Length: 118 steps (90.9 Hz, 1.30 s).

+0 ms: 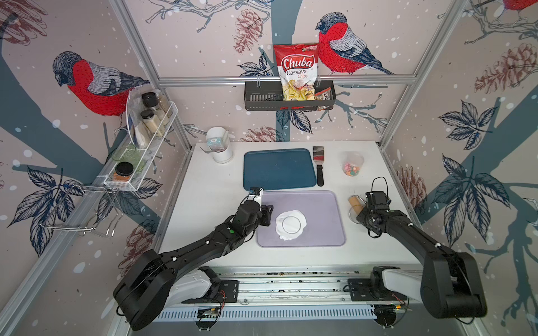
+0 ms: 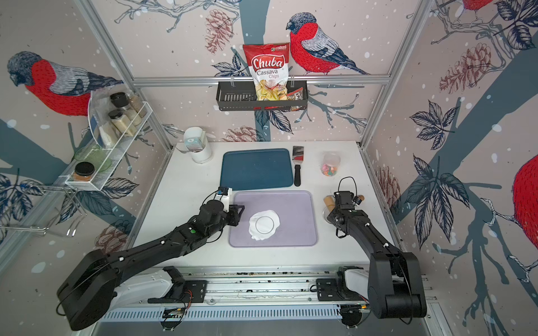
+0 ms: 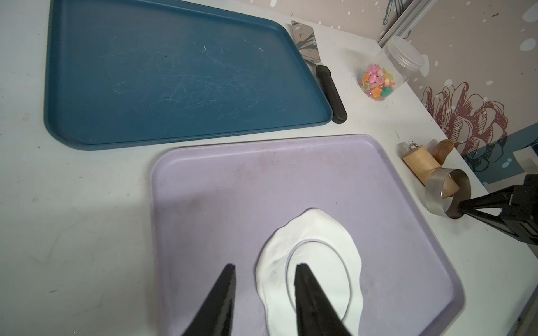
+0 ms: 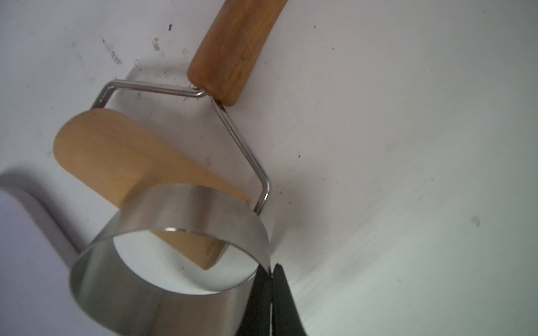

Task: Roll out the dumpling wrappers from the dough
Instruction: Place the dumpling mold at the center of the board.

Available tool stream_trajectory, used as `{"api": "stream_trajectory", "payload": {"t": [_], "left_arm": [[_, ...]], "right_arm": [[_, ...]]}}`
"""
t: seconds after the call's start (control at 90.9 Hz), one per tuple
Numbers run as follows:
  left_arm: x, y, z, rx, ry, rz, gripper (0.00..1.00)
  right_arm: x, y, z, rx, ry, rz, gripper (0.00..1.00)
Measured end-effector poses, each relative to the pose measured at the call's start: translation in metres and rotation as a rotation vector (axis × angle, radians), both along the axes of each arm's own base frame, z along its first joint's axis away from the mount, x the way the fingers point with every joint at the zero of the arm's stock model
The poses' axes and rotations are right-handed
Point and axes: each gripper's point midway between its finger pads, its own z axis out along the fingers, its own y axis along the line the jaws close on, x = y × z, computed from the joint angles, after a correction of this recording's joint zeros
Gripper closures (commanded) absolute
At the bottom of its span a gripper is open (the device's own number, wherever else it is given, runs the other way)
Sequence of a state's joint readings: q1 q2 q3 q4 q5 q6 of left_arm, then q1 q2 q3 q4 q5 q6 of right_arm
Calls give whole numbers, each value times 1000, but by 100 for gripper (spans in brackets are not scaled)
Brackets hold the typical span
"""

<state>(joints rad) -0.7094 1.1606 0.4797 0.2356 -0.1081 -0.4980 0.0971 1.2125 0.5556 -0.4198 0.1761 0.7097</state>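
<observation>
Flattened white dough point(image 1: 281, 232) point(image 3: 272, 261) lies on the lilac tray point(image 1: 320, 209) point(image 3: 233, 189). A round cut line in it marks out a dumpling wrapper point(image 1: 291, 223) point(image 3: 326, 273), which still sits inside the dough. My left gripper point(image 3: 265, 266) point(image 1: 268, 216) hovers open at the dough's left edge, with both fingers over bare tray. To the right of the tray my right gripper point(image 4: 269, 269) point(image 3: 463, 208) is shut on the wall of the metal ring cutter point(image 4: 192, 209) point(image 3: 436, 189). The cutter is next to the wooden roller point(image 4: 110, 154) point(image 3: 419, 165).
A blue tray point(image 1: 279, 168) lies behind the lilac one, with a spatula point(image 1: 319, 165) along its right side. A clear jar of coloured beads point(image 1: 352, 164) stands at the back right and a white cup point(image 1: 222, 148) at the back left.
</observation>
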Motion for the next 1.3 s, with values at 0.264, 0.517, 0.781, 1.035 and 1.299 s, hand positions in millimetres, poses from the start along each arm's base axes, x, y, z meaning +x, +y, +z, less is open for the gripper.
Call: {"api": "stream_trajectory", "payload": {"t": [0.264, 0.517, 0.781, 1.035, 1.299], "left_arm": [[0, 1, 1, -2, -6, 5, 64], [-1, 9, 4, -9, -24, 31, 63], [-2, 21, 5, -16, -29, 71, 63], [-3, 29, 4, -18, -33, 90, 62], [-1, 32, 2, -16, -27, 102, 62]], "right_arm": [[-10, 24, 11, 0, -1, 44, 100], [-26, 31, 28, 10, -11, 18, 100], [-50, 34, 22, 19, 53, -18, 100], [-61, 28, -1, 22, 123, -73, 100], [-53, 11, -11, 50, 102, -140, 97]]}}
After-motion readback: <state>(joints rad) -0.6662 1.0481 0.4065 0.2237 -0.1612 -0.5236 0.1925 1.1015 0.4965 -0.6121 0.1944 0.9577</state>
